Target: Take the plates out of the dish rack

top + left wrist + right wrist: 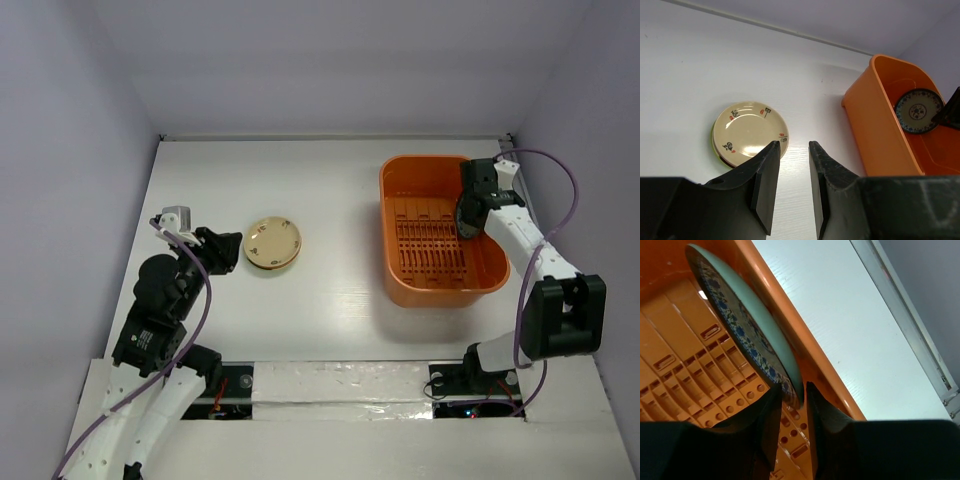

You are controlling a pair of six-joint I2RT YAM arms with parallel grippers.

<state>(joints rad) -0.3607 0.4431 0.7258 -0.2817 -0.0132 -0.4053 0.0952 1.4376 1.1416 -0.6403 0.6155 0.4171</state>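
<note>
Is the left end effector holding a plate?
No: the left end effector is empty, jaws apart, and the cream plate lies on the table beyond it.

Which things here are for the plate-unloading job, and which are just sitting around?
For the job:
- patterned plate, standing on edge in the dish rack
- right end effector, straddling that plate's rim
- stack of plates, already out of the rack

Just there:
- white table
- left end effector, open and empty near the stack

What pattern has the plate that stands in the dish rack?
The plate is pale teal with a dark blue floral rim; right wrist view shows it best.
</note>
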